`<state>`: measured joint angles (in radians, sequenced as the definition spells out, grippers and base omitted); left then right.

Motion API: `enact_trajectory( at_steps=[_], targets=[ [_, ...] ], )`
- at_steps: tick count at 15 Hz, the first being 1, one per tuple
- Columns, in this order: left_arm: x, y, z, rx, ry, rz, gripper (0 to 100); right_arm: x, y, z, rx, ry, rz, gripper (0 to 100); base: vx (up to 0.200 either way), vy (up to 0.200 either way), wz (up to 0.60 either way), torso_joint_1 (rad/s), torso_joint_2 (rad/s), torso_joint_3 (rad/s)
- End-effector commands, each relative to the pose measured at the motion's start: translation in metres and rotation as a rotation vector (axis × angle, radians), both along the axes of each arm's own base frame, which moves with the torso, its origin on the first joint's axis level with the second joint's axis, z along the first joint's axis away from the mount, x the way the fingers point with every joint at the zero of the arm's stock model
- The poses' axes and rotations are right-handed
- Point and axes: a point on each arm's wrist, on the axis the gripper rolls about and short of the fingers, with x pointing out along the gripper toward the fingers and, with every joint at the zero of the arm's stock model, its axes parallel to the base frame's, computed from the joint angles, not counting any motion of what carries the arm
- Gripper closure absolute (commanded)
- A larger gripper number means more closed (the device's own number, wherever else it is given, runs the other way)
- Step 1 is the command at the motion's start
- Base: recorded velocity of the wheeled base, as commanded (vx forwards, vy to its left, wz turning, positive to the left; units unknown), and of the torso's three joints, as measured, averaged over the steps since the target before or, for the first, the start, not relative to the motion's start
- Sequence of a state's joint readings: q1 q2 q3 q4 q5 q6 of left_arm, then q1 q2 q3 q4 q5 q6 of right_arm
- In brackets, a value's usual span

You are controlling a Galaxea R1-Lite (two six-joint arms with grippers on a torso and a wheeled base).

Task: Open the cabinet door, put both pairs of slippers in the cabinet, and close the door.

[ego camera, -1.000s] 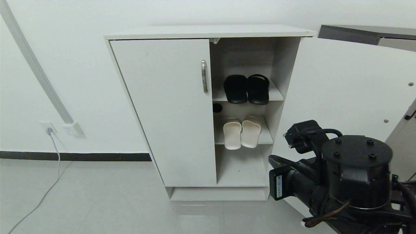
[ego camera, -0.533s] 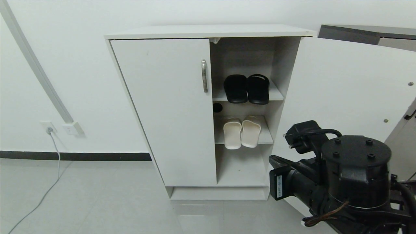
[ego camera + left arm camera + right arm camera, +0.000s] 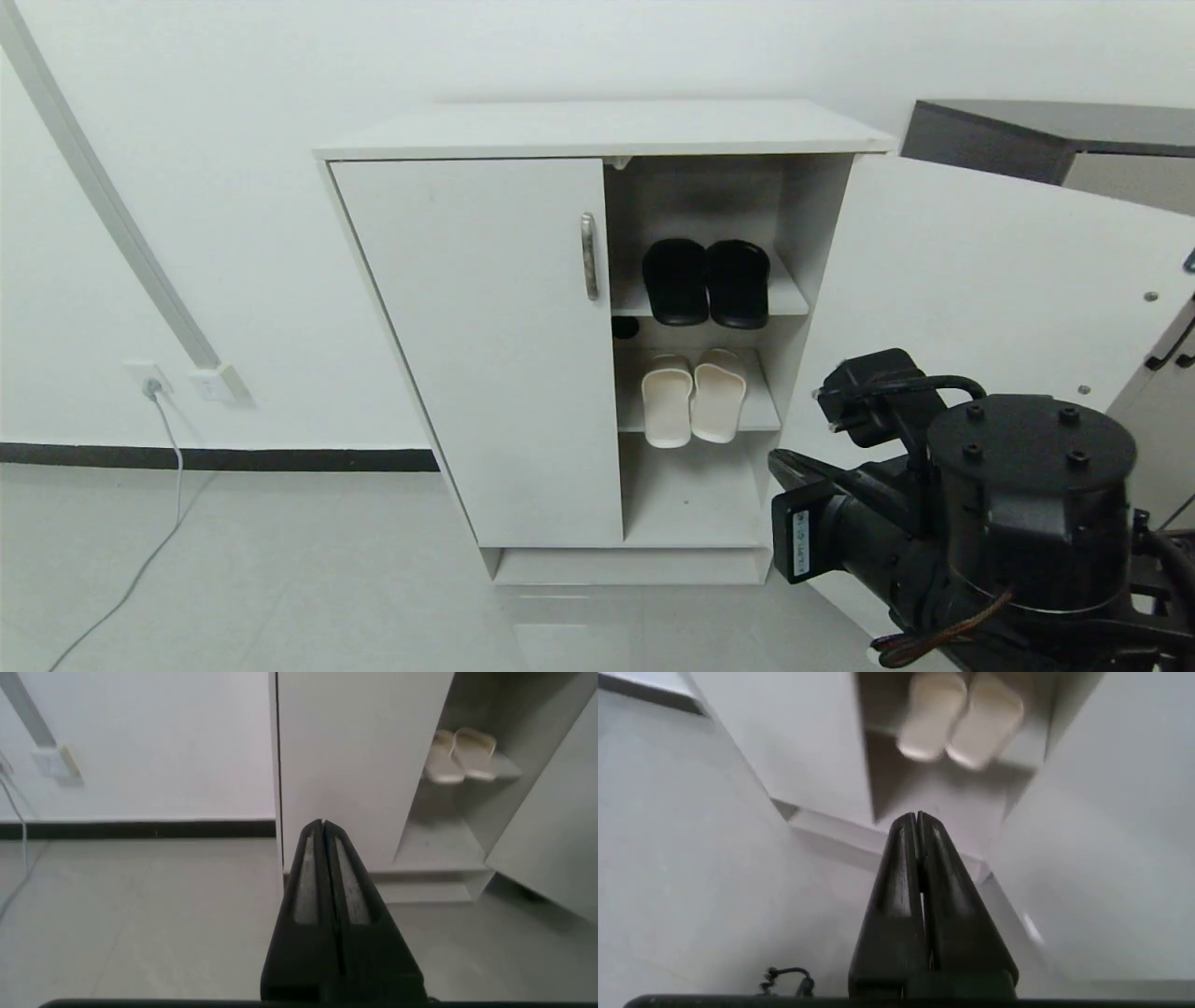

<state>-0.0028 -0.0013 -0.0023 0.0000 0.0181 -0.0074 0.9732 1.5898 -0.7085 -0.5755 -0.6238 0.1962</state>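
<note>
On my far left a wall socket (image 3: 149, 381) has a grey cable (image 3: 154, 551) trailing down across the floor (image 3: 280, 579). My left gripper (image 3: 322, 824) is aimed over the floor toward the cabinet (image 3: 597, 129), with its fingers pressed flat together and nothing between them. The cabinet's left door (image 3: 485, 345) is closed, with its metal handle (image 3: 588, 256) at the inner edge. Right of that the compartment stands open. The black slippers (image 3: 707, 282) sit side by side on the upper shelf (image 3: 789, 301), and the white slippers (image 3: 693, 403) sit side by side on the shelf below (image 3: 761, 415), overhanging its front edge. A dark round spot (image 3: 625, 327) shows between the two shelves; I can't tell whether it is a hole or an object. The right door (image 3: 980, 299) is swung wide open. My right gripper (image 3: 918, 815) points at the cabinet's foot beneath the white pair, with its fingers closed tight on nothing.
</note>
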Motion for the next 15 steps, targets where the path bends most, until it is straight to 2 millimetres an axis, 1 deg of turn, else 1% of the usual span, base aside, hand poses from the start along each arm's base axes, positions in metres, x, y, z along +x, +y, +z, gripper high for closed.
enact_trajectory(
  at_steps=[1,9,15],
  targets=[
    [0.0002,0.0000,-0.0004,0.000,0.004,0.000,100,0.0005,-0.0004,-0.0008,-0.003,0.002,-0.003,100,0.000,0.000,0.00,0.012,-0.52,-0.359],
    [0.0002,0.0000,-0.0002,0.000,0.002,0.000,100,0.0003,-0.0006,-0.0013,-0.007,0.004,-0.002,100,0.000,0.000,0.00,0.127,-0.47,-0.338],
    [0.0002,0.0000,-0.0002,0.000,0.002,0.000,100,0.0003,-0.0006,-0.0013,-0.011,0.002,-0.001,100,0.000,0.000,0.00,0.177,-0.49,-0.315]
  ],
)
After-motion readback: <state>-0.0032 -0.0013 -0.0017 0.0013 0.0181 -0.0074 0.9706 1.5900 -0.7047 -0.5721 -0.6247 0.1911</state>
